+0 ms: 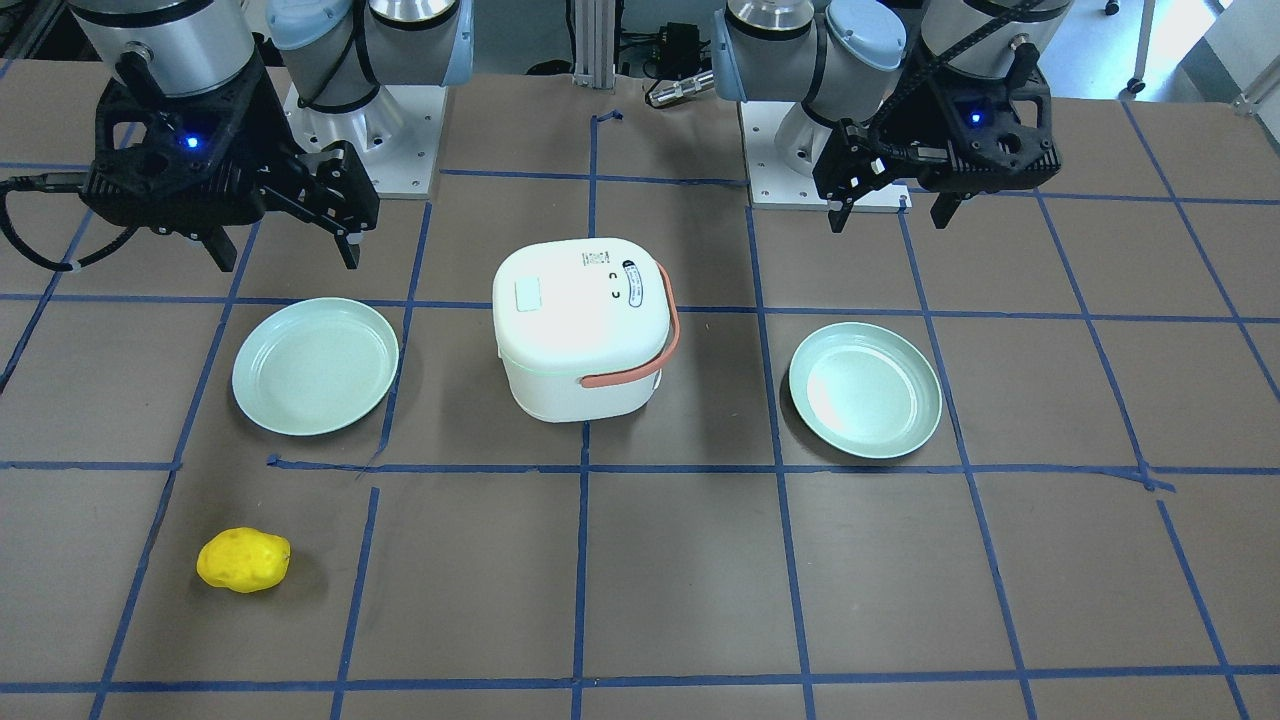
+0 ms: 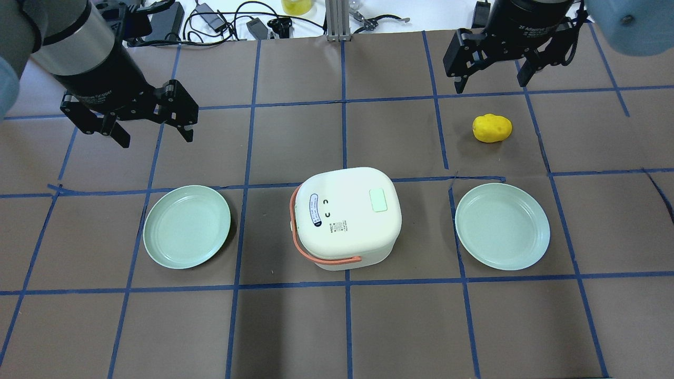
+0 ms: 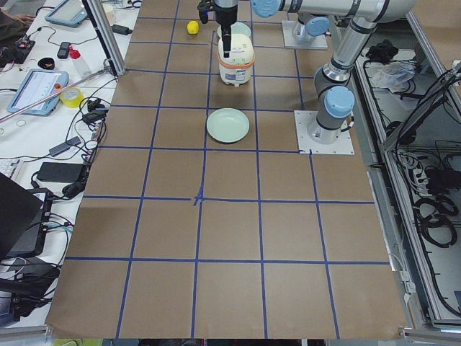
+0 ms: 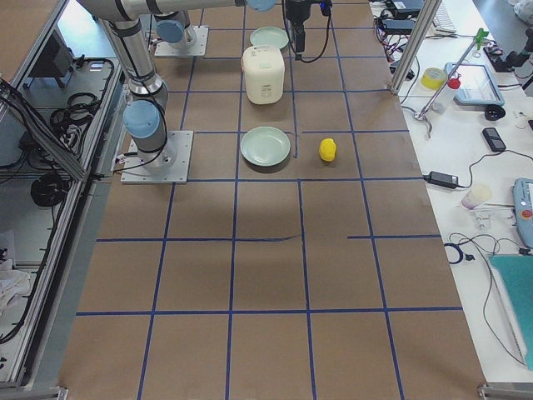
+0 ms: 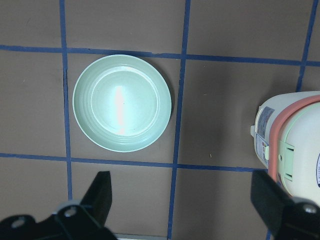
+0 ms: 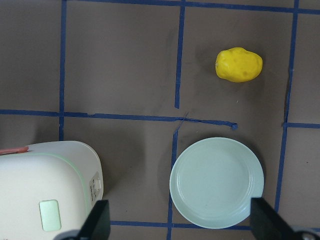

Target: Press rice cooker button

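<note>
A white rice cooker (image 2: pixel 345 216) with an orange handle stands mid-table, lid closed. It also shows in the front view (image 1: pixel 585 330). A pale green rectangular button (image 2: pixel 378 200) sits on its lid, toward the right-arm side; it shows in the right wrist view too (image 6: pixel 50 215). My left gripper (image 2: pixel 155 134) hovers open and empty, beyond and left of the cooker. My right gripper (image 2: pixel 491 84) hovers open and empty, far right of the cooker. Neither touches it. The left wrist view catches the cooker's handle side (image 5: pixel 295 145).
Two pale green plates flank the cooker, one left (image 2: pixel 187 226) and one right (image 2: pixel 502 226). A yellow lemon-like object (image 2: pixel 492 128) lies beyond the right plate, under my right gripper. Cables and devices line the far table edge (image 2: pixel 237 21).
</note>
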